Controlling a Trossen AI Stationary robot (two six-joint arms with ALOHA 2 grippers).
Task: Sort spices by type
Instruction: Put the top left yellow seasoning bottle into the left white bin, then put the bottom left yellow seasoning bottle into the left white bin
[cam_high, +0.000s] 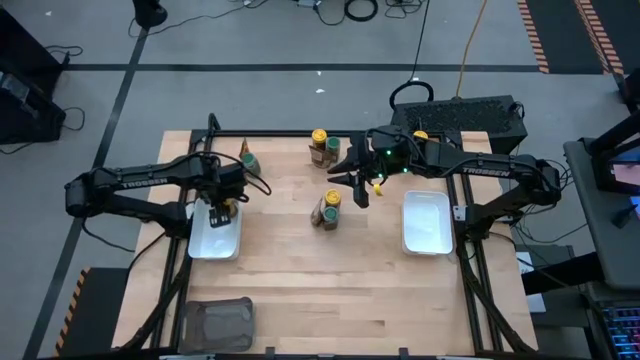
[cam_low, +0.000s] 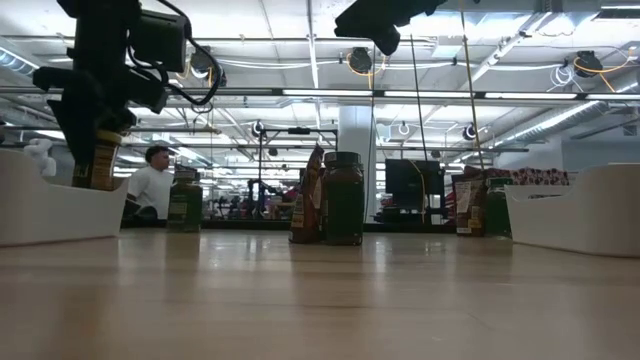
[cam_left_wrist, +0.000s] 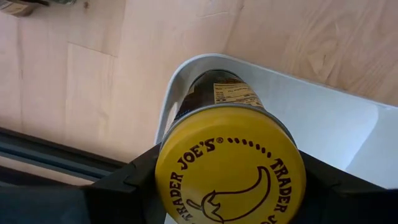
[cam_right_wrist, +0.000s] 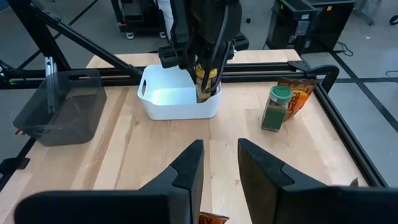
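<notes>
The wooden table (cam_high: 300, 270) carried two white trays and a dark grey tray (cam_high: 216, 322) at its near left corner. The left tray (cam_high: 214, 236) lay under the left arm; the right tray (cam_high: 426, 222) lay apart from it on the right side.

The left gripper (cam_high: 222, 205) hung over the far end of the left tray, its fingers clamped on either side of a yellow-lidded jar (cam_left_wrist: 230, 167) just below the lid. The jar stood upright in the grip, above the tray's end wall (cam_left_wrist: 180, 81); whether its base touched the tray floor cannot be told. The right wrist view showed the same jar (cam_right_wrist: 207, 79) at that tray's far rim.

The right gripper (cam_high: 352, 180) hovered above the table's middle, between the spice groups, fingers (cam_right_wrist: 186, 171) parted by a narrow gap and holding nothing.

The other spices stood on the bare wood. A green-lidded jar (cam_high: 249, 161) with a packet (cam_right_wrist: 297, 93) just beside it stood near the far left edge. A second yellow-lidded jar (cam_high: 319, 137) with items beside it stood at the far middle. A third yellow-lidded jar (cam_high: 331, 203) stood in the centre, a packet (cam_low: 308, 196) touching its side. A small yellow item (cam_high: 379, 184) hung on the right arm by its gripper.

A person (cam_low: 150, 185) sat in the room behind.
</notes>
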